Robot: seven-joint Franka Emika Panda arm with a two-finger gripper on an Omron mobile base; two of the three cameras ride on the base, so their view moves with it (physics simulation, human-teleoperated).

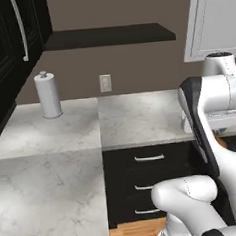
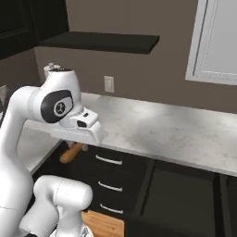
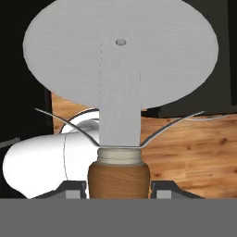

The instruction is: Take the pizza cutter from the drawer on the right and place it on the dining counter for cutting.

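The pizza cutter (image 3: 120, 60) stands up in the hand view: a broad silvery wheel on a metal stem above a brown wooden handle. My gripper (image 3: 119, 186) is shut on that handle, one dark finger on each side. In the right base view the brown handle (image 2: 70, 152) pokes out below the white hand, in front of the black cabinet and just below the worktop's edge. A sliver of the handle (image 1: 221, 142) shows behind the arm in the left base view. The dining counter is out of view. I cannot tell which drawer it came from.
An L-shaped marble worktop (image 1: 140, 118) runs along a brown wall with a socket (image 1: 105, 83). A white paper-towel roll (image 1: 48, 95) stands on it at the left. Black drawer fronts (image 1: 148, 158) with silver handles sit below. Wooden floor (image 3: 194, 148) lies beneath the hand.
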